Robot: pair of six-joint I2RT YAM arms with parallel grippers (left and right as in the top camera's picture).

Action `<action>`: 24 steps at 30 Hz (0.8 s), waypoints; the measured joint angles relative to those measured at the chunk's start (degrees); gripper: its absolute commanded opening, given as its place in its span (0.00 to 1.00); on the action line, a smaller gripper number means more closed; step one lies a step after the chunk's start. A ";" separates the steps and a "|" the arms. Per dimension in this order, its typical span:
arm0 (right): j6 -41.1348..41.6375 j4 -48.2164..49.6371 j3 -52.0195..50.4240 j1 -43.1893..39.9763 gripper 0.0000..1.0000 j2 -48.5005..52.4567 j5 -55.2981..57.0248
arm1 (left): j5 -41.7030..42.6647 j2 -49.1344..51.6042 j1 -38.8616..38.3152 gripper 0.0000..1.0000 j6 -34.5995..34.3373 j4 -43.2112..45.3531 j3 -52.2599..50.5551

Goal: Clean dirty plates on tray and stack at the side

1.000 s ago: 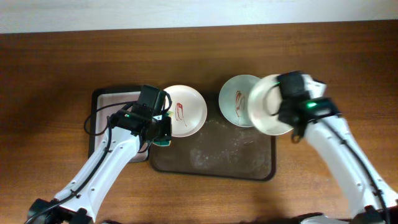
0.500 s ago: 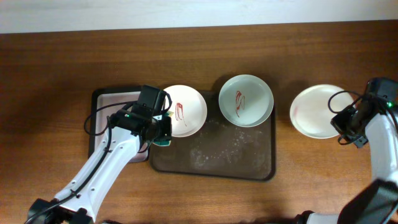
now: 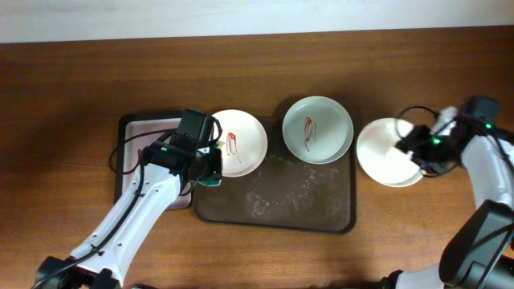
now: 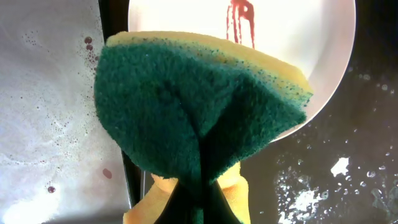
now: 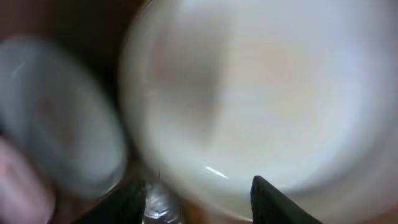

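Two plates lie along the far rim of the tray [image 3: 273, 210]: a white plate [image 3: 241, 144] at its left corner and a greenish plate [image 3: 318, 130] to the right, both smeared red. A third plate [image 3: 377, 152], plain white, lies on the table [image 3: 72, 96] just right of the tray. The left gripper [image 3: 209, 170] clenches a green-and-yellow sponge [image 4: 199, 106] over the tray's left edge, hiding the white plate's near rim. The right gripper [image 3: 409, 148] sits over the third plate's right side, part open and holding nothing. A smaller black-rimmed tray [image 3: 136, 128] lies against the tray's left side.
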 measured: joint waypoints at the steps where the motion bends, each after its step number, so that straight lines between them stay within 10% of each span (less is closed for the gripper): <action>1: -1.03 -0.11 0.02 2.05 0.56 0.00 -1.62 | 0.02 0.00 0.07 0.00 0.00 -0.02 0.00; 14: -5.64 0.20 7.54 33.88 0.63 0.00 2.69 | 4.39 -0.20 7.48 0.00 0.02 -0.02 0.00; 24: -5.86 19.71 9.64 46.03 0.70 7.85 11.93 | 5.18 -0.20 7.43 0.00 0.02 -0.02 0.00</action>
